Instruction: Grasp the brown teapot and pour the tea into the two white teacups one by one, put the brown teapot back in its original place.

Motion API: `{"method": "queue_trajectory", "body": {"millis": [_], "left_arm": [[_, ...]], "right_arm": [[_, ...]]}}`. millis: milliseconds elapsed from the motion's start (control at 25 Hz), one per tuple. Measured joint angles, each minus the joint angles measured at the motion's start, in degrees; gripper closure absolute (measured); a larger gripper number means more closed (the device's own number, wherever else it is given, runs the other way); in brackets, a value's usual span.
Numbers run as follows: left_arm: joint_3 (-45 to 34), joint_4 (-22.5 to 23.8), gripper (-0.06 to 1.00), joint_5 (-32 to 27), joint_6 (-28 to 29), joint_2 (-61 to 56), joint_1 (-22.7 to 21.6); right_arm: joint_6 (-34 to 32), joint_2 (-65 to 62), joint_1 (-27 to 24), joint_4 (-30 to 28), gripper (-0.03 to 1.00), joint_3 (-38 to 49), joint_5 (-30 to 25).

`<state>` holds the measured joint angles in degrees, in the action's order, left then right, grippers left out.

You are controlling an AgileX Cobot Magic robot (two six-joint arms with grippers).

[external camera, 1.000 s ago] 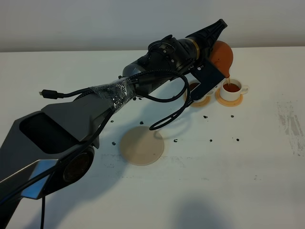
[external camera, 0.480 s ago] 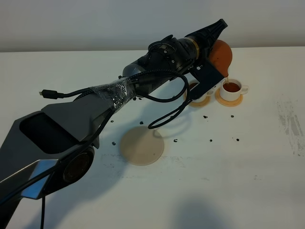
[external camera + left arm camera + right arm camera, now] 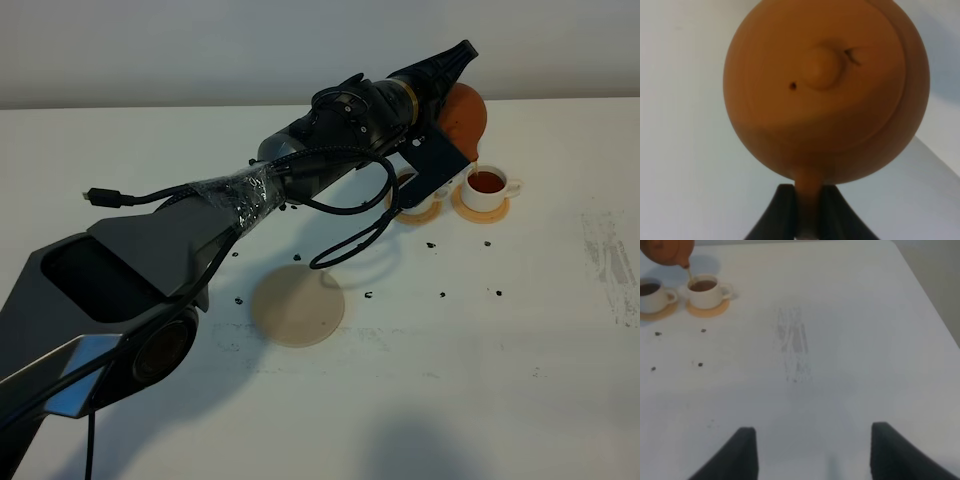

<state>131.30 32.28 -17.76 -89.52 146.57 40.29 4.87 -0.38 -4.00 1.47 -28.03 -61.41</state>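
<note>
**Teapot tipped over the second cup**

Left tool [image 3: 807, 212] is clamping the teapot [image 3: 826, 90] by its handle, pot tilted just past its tips and a thin stream of tea is running into the cup [image 3: 487, 187] right below the spout. Other cup [image 3: 651, 294] is sitting just beside it, already full. Coaster [image 3: 297, 305] is lying well back under the arm on the surface [image 3: 500, 350]. Right tool [image 3: 810, 450] is hanging wide apart, holding nothing.

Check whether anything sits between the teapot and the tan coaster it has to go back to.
Nothing visible stands on that route. The brown teapot hangs tilted over the right teacup, held by the left gripper. The tan coaster lies bare; only small dark specks dot the table between.
</note>
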Motion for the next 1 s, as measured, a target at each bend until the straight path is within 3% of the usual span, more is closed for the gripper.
{"method": "queue_trajectory", "body": {"millis": [680, 1000], "left_arm": [[0.0, 0.0, 0.86, 0.0, 0.1, 0.0, 0.0], [0.0, -7.6, 0.86, -1.7, 0.7, 0.0, 0.0]], "right_arm": [[0.0, 0.0, 0.0, 0.0, 0.45, 0.0, 0.0], [0.0, 0.0, 0.0, 0.0, 0.45, 0.0, 0.0]]}}
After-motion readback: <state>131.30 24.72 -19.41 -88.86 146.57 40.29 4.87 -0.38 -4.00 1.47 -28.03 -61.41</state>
